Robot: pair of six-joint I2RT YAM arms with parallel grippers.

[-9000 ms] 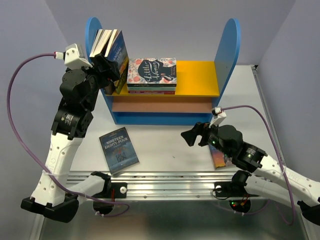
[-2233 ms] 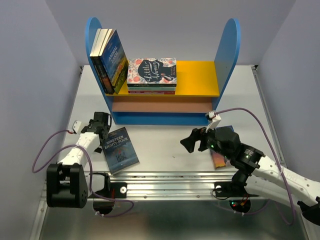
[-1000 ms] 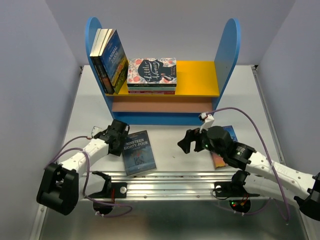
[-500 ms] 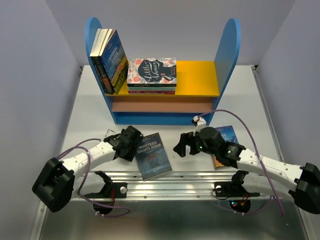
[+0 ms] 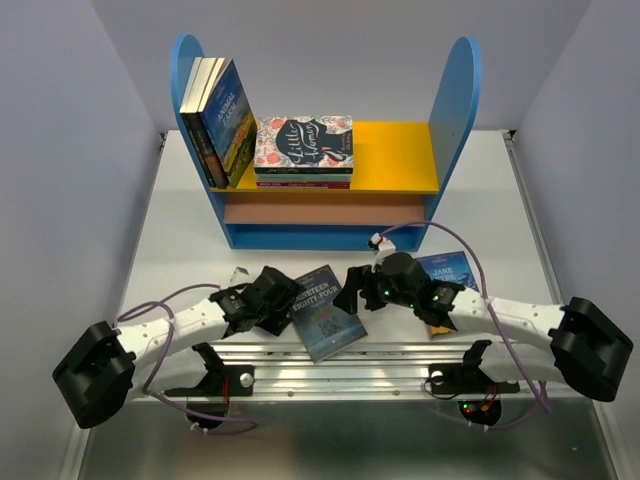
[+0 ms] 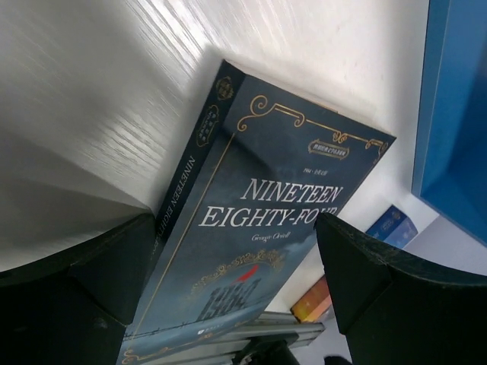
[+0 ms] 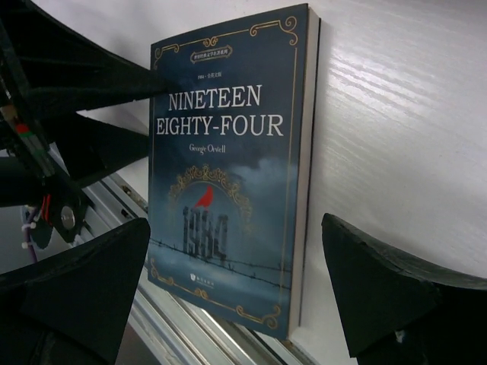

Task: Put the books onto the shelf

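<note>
The book titled Nineteen Eighty-Four [image 5: 326,312] is seen lying flat on the counter [image 5: 180,225], cover up and turned at a slant, in the middle of the near edge. Its near end reaches the metal rail [image 5: 400,352] that runs along that edge. The book is flanked by both arms. The left tool [image 5: 288,303] is placed low at the book's left side, where the spine is. Its fingers [image 6: 99,274] are spread wide apart, and the book is framed between them in the left wrist view. Whether they touch the book cannot be told. The right tool [image 5: 347,290] is set at the book's far right corner, its fingers [image 7: 388,289] also wide apart with nothing clamped. In the right wrist view the cover is seen lying beyond the tips.

A second book [image 5: 447,272] with a blue cover is seen flat on the counter to the right, partly hidden under the right arm. The shelf [image 5: 456,95] stands at the far middle of the counter. On its yellow upper board, several upright books [image 5: 220,120] are leaned against the left side panel. Just to their right a floral book [image 5: 303,140] is laid flat on top of a small pile.
</note>
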